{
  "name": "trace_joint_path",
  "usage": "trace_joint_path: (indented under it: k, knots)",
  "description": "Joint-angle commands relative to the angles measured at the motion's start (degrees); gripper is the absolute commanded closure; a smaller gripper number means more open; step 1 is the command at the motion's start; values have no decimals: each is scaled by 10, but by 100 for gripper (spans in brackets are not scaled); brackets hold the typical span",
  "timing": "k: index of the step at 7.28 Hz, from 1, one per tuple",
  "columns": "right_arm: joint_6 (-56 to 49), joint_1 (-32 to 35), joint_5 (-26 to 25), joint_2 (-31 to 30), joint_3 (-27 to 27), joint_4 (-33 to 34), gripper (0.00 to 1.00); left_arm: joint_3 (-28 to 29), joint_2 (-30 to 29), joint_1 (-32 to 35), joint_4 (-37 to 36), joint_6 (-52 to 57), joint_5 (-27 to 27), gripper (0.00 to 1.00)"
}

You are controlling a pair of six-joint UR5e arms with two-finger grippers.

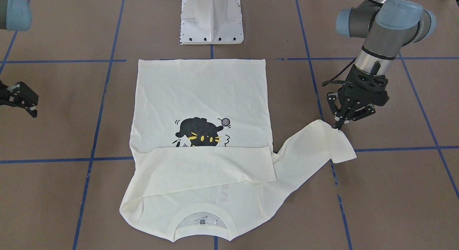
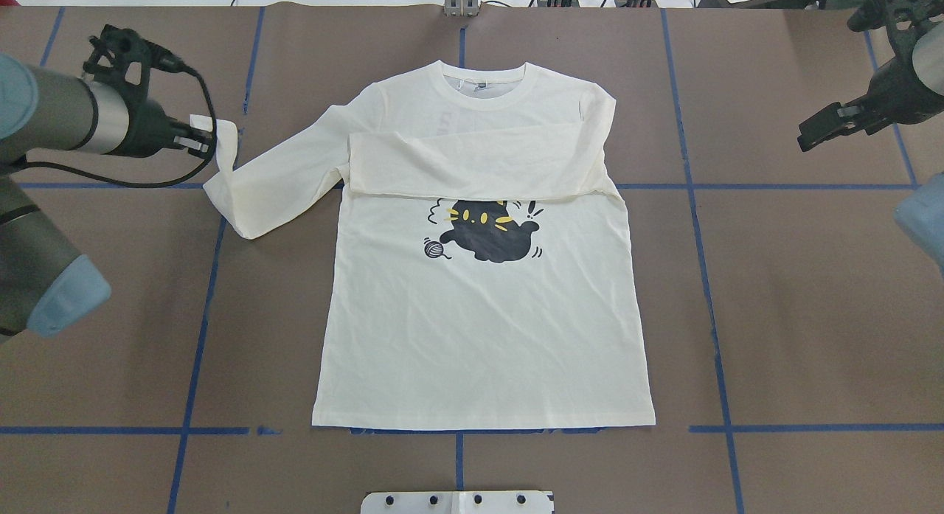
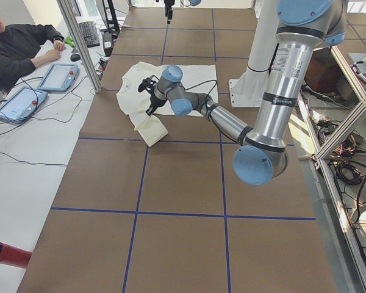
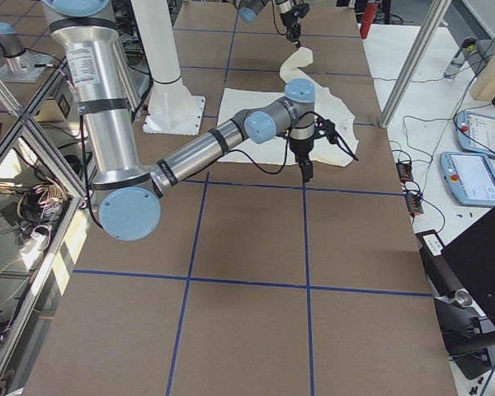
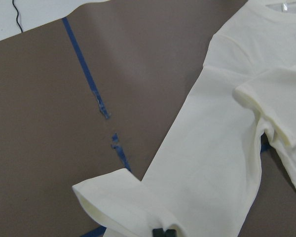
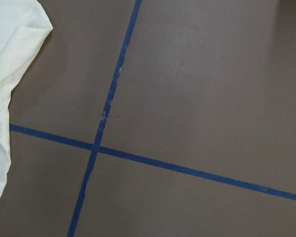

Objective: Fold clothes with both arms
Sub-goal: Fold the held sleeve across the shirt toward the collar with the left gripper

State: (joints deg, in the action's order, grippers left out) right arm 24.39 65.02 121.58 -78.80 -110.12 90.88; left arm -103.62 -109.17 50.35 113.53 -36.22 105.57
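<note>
1. Left tool (image 1: 339,124): jaws closed together, pinching the cuff (image 2: 225,141) of the free sleeve (image 2: 284,178). The cuff is raised off the table (image 2: 796,315) and curls over beside the fingertips.
2. Free sleeve: stretched out from the T-shirt's shoulder toward the robot's left side. Its long axis runs on a slant from the shoulder seam out to the held cuff, and most of its length lies flat on the table.
3. T-shirt (image 2: 483,330): cream, print side up, spread flat at the middle of the table. The collar lies at the edge far from the robot and the hem at the near edge.
4. Folded sleeve (image 2: 472,164): already laid crosswise over the chest, just above the cat print (image 2: 487,230) and leaving the faint lettering in view.
5. Right tool (image 2: 830,127): hangs over bare table, well apart from the shirt's right edge and holding nothing. Its jaws are wide apart.
6. Judgement: the shirt body lies to the robot's right of the held cuff. The next fold probably calls for carrying the cuff that way, across the chest. The left arm is the nearer one and already holds the sleeve.
</note>
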Motion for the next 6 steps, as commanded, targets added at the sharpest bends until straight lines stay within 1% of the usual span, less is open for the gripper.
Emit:
trace_joint_path:
  k: [1, 3, 4, 5, 6]
  knots:
    - [0, 3, 1, -2, 0, 0, 0, 86, -153, -1, -66, -80, -1, 100]
    - [1, 4, 0, -1, 1, 0, 0, 194, -285, -3, -65, -166, 0, 100]
    - [3, 4, 1, 0, 1, 0, 0, 275, -382, -8, -63, -228, 0, 100]
    - [4, 5, 0, 0, 1, 0, 0, 334, -441, -34, -51, -275, -1, 100]
    - [5, 5, 0, 1, 1, 0, 0, 343, -445, -68, 1, -286, -11, 100]
